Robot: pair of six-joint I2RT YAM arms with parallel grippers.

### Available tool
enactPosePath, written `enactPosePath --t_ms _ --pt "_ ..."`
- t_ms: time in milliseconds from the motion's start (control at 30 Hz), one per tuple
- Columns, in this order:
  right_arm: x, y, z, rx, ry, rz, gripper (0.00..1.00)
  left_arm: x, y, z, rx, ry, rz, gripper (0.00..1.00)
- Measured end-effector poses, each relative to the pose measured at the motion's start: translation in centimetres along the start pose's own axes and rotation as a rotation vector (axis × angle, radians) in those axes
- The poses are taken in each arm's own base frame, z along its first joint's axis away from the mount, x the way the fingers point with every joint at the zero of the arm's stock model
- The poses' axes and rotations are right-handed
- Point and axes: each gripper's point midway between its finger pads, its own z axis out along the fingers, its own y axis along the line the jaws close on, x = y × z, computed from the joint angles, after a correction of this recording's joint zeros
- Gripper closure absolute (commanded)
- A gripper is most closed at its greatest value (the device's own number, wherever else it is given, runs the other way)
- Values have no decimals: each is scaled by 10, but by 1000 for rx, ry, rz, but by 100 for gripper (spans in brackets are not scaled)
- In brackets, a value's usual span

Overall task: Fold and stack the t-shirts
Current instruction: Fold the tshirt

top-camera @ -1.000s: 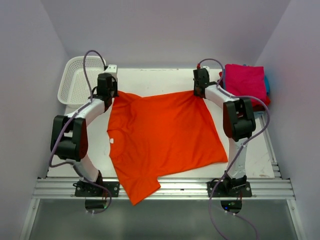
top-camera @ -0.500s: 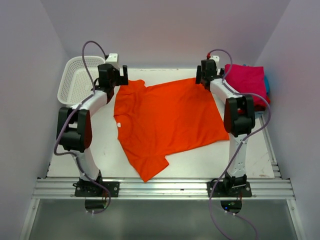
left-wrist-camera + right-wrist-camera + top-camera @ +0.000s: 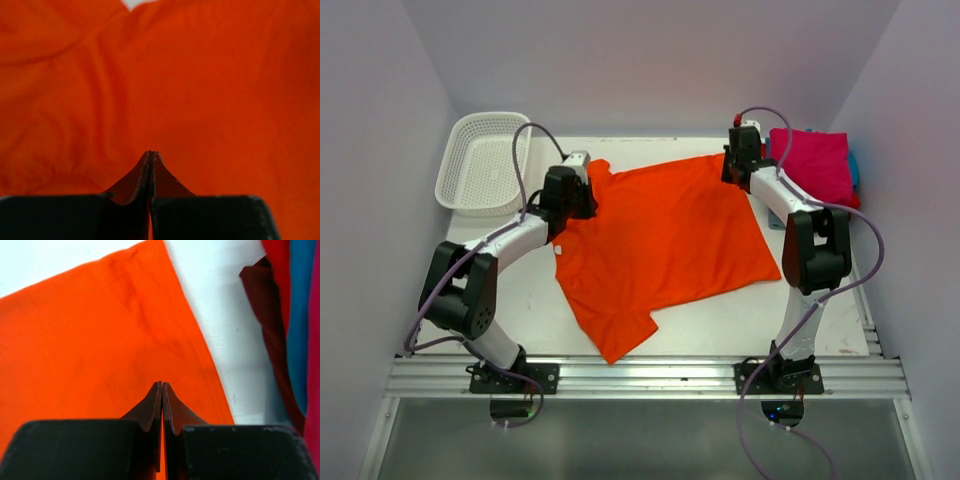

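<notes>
The bright orange t-shirt (image 3: 660,240) lies spread flat on the white table (image 3: 520,290), with one sleeve toward the near edge. My left gripper (image 3: 582,198) is shut and sits low over the shirt's far left shoulder. In the left wrist view (image 3: 151,152) orange cloth (image 3: 200,75) fills the frame and nothing shows between the jaws. My right gripper (image 3: 735,172) is shut over the shirt's far right corner, and its jaws (image 3: 162,383) also look empty above the cloth (image 3: 90,340). The folded stack, magenta-pink on top (image 3: 815,165), sits at the far right.
A white lattice basket (image 3: 480,165) stands at the far left corner. In the right wrist view, the stack's maroon (image 3: 265,300), light blue (image 3: 300,315) and red (image 3: 275,250) layers show just right of the shirt's edge. Walls close in the table on three sides.
The shirt was dragged toward the back, then let go. My left gripper opened, moved right and nearer onto the shirt's shoulder, and is shut again. My right gripper barely moved.
</notes>
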Motion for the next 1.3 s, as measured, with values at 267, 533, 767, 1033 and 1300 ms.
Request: enactPosePath --t_ms 267,533,767,1033,1300 --pt "63 8 -4 -74 189 9 100 83 19 -9 -96 204 -100 100" --pt "118 3 -23 -78 329 -1 100 110 41 -6 -219 257 -127 100" --pt "89 8 -62 -129 238 27 100 116 52 10 -287 266 -148 100" --pt "91 3 -75 -119 233 48 100 94 70 33 -332 236 -164 100" --pt "111 -10 -90 -85 273 54 100 64 128 46 -436 199 -194 100"
